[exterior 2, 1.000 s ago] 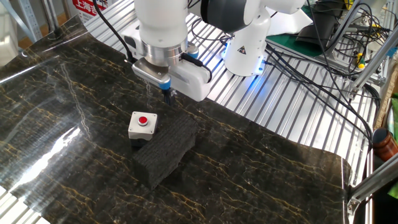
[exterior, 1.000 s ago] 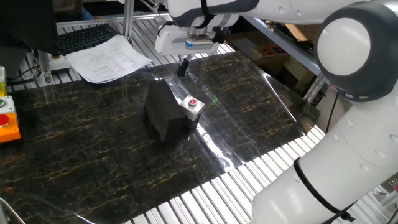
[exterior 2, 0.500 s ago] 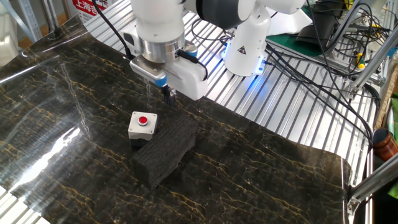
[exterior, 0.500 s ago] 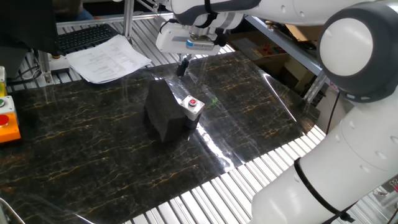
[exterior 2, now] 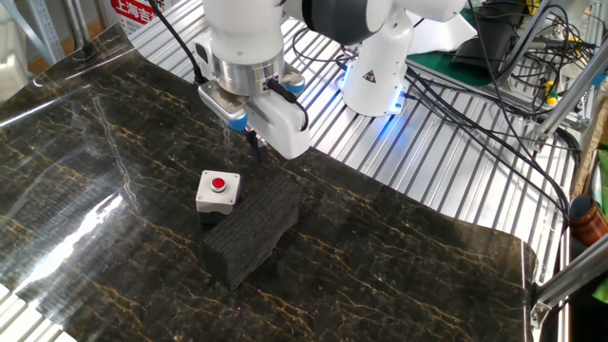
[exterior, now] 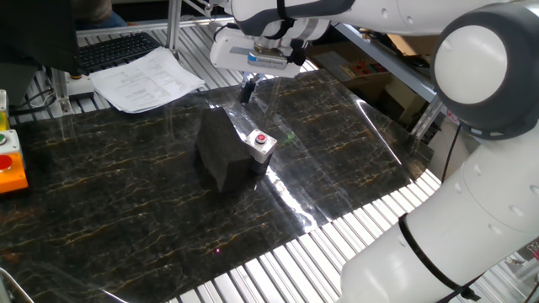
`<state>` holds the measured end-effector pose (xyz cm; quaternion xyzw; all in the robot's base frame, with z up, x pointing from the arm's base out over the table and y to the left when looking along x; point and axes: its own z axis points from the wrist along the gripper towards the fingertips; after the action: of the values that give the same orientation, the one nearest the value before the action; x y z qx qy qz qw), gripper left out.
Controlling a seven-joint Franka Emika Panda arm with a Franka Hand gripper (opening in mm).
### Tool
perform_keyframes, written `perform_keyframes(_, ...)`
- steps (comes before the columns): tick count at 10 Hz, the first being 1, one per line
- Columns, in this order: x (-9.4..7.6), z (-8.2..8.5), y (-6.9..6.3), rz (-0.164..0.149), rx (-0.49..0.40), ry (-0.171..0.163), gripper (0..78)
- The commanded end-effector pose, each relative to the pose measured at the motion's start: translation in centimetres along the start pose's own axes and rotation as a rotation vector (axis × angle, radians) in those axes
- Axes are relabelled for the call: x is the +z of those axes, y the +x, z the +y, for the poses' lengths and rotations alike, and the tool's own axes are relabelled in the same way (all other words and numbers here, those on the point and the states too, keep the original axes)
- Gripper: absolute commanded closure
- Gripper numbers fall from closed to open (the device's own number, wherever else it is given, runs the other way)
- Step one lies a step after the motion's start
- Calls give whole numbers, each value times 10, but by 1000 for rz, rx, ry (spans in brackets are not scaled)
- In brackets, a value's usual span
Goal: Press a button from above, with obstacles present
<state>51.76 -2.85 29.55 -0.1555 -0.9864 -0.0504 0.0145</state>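
Observation:
The small red button [exterior: 261, 138] sits on top of its pale grey box [exterior: 258, 148], which stands against the long side of the matte black block [exterior: 223, 152] on the dark marbled mat. In the other fixed view the button [exterior 2: 218, 183] lies left of the black block [exterior 2: 255, 228]. My gripper [exterior: 247, 91] hangs above the mat behind the block, its dark fingertips pointing down and touching each other, holding nothing. In the other fixed view the gripper [exterior 2: 255, 145] is above and behind the button box, off to its right.
A larger red button on an orange housing [exterior: 8, 167] stands at the left edge. Papers [exterior: 145, 79] and a keyboard [exterior: 114, 50] lie at the back left. Slatted metal table [exterior 2: 418, 152] borders the mat; the robot base [exterior 2: 380, 66] and cables [exterior 2: 503, 85] stand behind.
The gripper has turned about its vertical axis; the button box and black block have not moved.

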Motion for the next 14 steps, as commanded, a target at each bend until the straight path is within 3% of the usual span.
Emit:
perform_keyframes(1,-1,0,-1,0,-2,-5,776)
perform_keyframes(5,4,-7,-8,-2,-44,-10,776)
perform_keyframes(8,13,-22,-16,-2,-56,-10,776)
perform_keyframes(14,27,-52,-20,-12,-104,-21,776)
